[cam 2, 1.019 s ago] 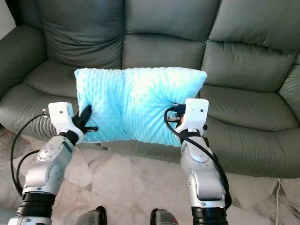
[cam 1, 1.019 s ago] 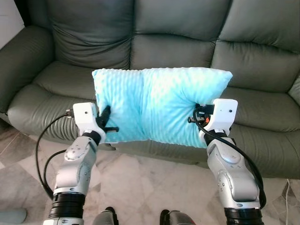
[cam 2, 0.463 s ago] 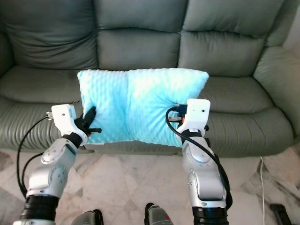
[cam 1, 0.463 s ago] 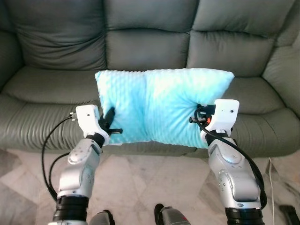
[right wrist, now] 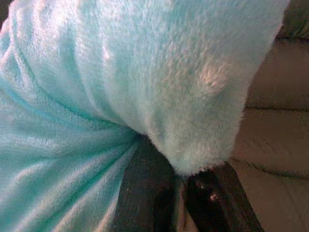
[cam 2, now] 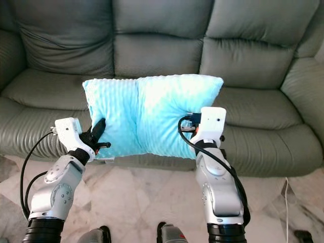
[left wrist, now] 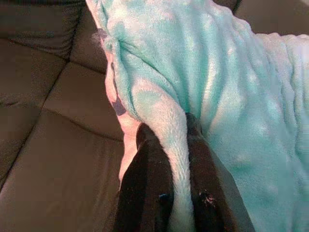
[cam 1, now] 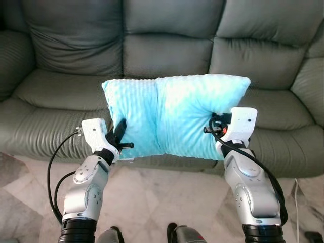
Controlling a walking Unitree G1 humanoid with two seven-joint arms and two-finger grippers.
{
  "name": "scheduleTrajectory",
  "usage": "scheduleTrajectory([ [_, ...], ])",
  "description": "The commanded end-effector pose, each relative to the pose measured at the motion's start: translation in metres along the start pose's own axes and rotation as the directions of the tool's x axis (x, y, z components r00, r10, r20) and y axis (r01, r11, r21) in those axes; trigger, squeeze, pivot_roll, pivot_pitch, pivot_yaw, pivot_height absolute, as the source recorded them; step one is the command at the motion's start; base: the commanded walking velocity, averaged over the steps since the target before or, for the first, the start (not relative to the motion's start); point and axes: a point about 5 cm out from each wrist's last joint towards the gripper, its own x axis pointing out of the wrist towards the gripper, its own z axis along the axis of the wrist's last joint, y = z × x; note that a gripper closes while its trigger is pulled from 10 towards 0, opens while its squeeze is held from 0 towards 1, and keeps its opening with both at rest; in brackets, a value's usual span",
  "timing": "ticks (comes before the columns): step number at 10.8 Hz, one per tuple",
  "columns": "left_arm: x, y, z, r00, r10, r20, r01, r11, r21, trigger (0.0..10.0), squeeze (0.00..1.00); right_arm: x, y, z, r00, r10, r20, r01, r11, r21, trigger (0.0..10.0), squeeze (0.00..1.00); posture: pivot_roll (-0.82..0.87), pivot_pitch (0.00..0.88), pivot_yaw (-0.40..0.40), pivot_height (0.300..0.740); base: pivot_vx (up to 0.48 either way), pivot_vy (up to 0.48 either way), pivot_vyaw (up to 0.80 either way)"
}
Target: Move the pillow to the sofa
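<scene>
Carrying step: the left gripper (cam 1: 120, 137) and right gripper (cam 1: 210, 125) each pinch the turquoise pillow (cam 1: 177, 111), apparently held above the sofa (cam 1: 61, 91) seat. Next: lower it, then release both fingers.

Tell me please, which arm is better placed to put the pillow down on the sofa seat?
Neither alone. The left end effector and the right end effector each pinch a side edge of the pillow, held level above the sofa seat. Probably both should lower it together.
</scene>
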Motion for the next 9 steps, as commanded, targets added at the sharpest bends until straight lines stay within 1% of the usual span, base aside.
scheduleTrajectory([
  [1,0.0,-0.006,0.002,0.999,-0.034,0.011,0.034,0.999,-0.002,10.0,0.0,-0.001,-0.003,0.001,1.0,-0.017,-0.001,0.017,1.0,-0.003,10.0,0.0,-0.08,0.207,-0.067,0.74,0.48,0.0,0.0],
  [3,-0.001,-0.01,0.0,0.998,-0.069,-0.01,0.069,0.997,-0.024,10.0,0.0,-0.001,-0.003,0.001,1.0,-0.02,-0.001,0.02,1.0,-0.002,10.0,0.0,-0.08,0.208,-0.068,0.74,0.48,0.0,0.0],
  [4,-0.001,-0.013,-0.002,0.997,-0.08,-0.014,0.079,0.997,-0.025,10.0,0.0,-0.001,-0.003,0.001,1.0,-0.02,-0.001,0.02,1.0,-0.005,10.0,0.0,-0.08,0.208,-0.07,0.74,0.48,0.0,0.0],
  [7,-0.002,-0.015,-0.004,0.995,-0.092,-0.031,0.091,0.995,-0.029,10.0,0.0,-0.001,-0.003,0.001,1.0,-0.017,-0.004,0.017,1.0,-0.008,10.0,0.0,-0.08,0.208,-0.071,0.74,0.48,0.0,0.0],
  [8,-0.002,-0.015,-0.006,0.994,-0.1,-0.044,0.099,0.995,-0.018,10.0,0.0,-0.001,-0.003,0.0,1.0,-0.018,-0.005,0.018,1.0,-0.009,10.0,0.0,-0.08,0.209,-0.07,0.74,0.472,0.0,0.0],
  [9,-0.003,-0.017,-0.008,0.994,-0.102,-0.041,0.099,0.994,-0.054,10.0,0.0,-0.001,-0.002,0.0,1.0,-0.019,-0.007,0.019,1.0,-0.008,10.0,0.0,-0.09,0.209,-0.071,0.74,0.0,0.0,0.0],
])
